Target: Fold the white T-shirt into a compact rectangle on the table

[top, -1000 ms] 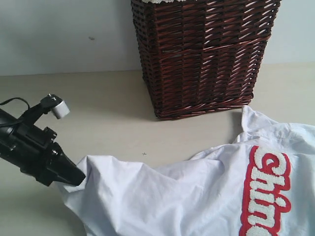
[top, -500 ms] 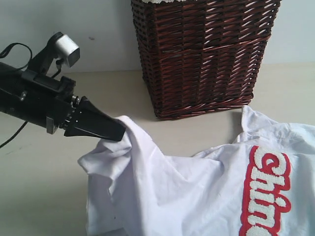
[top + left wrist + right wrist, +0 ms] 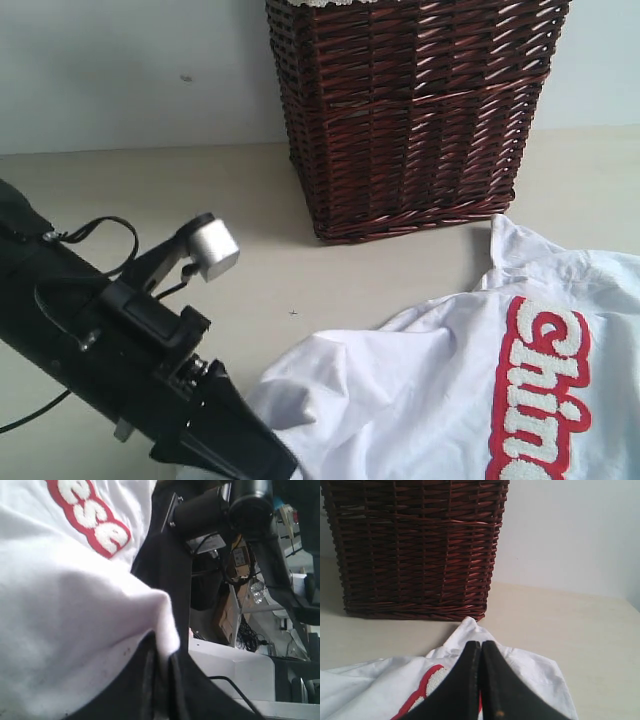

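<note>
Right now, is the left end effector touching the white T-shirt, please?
Touching: the left wrist view shows the white T-shirt pinched in the shut left end effector.

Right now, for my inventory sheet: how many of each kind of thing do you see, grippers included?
white T-shirt: 1
wicker basket: 1
grippers: 2 (left gripper, right gripper)
total: 4
</note>
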